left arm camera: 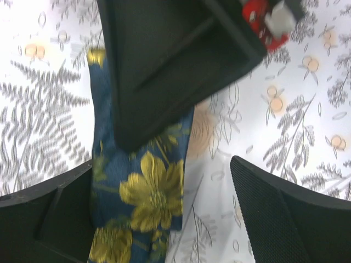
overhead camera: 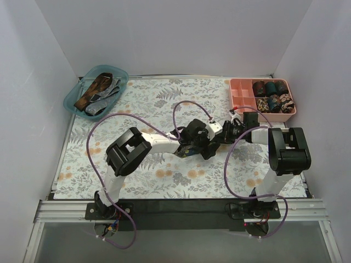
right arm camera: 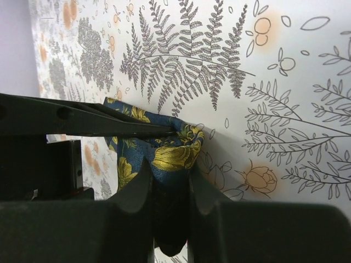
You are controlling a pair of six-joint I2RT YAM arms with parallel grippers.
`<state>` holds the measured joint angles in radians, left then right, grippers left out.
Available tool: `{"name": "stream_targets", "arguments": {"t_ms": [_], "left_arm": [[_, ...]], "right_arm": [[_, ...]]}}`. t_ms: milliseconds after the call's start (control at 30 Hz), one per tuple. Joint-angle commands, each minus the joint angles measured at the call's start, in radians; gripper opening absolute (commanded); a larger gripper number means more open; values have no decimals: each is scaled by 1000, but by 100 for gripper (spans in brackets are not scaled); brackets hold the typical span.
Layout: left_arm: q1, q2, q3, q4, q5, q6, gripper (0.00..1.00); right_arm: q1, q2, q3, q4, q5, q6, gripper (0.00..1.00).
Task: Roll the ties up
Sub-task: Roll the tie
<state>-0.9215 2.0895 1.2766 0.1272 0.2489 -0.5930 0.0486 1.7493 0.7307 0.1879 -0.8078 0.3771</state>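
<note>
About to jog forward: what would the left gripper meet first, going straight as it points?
Probably the navy fabric necktie with yellow flowers, lying on the fern-printed tablecloth between the left gripper's open fingers. The right gripper, clamped on that tie, is close; depth is unclear; it might touch first.

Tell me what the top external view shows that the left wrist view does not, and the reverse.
Only top external: the blue basket of loose ties and the pink tray of rolled ties. Only left wrist: the navy tie, yellow flowers plain, flat between the fingers of the open left gripper. Both: that gripper and the fern-print cloth.
</note>
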Motion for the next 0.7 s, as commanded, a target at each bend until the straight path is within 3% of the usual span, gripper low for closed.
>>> {"name": "stream_targets", "arguments": {"t_ms": [0,333,667], "left_arm": [[15,-84,-74,-189,-43,-54,84],[119,-374,-275,-238,-43,-157,84],[181,-520,-410,-301,-91,-225,83]], "right_arm": [[13,-57,70,-181,192,-138,1],[92,-175,225,-439,726,-313,1],[384,-129,335,-536,1346,-443,1]]}}
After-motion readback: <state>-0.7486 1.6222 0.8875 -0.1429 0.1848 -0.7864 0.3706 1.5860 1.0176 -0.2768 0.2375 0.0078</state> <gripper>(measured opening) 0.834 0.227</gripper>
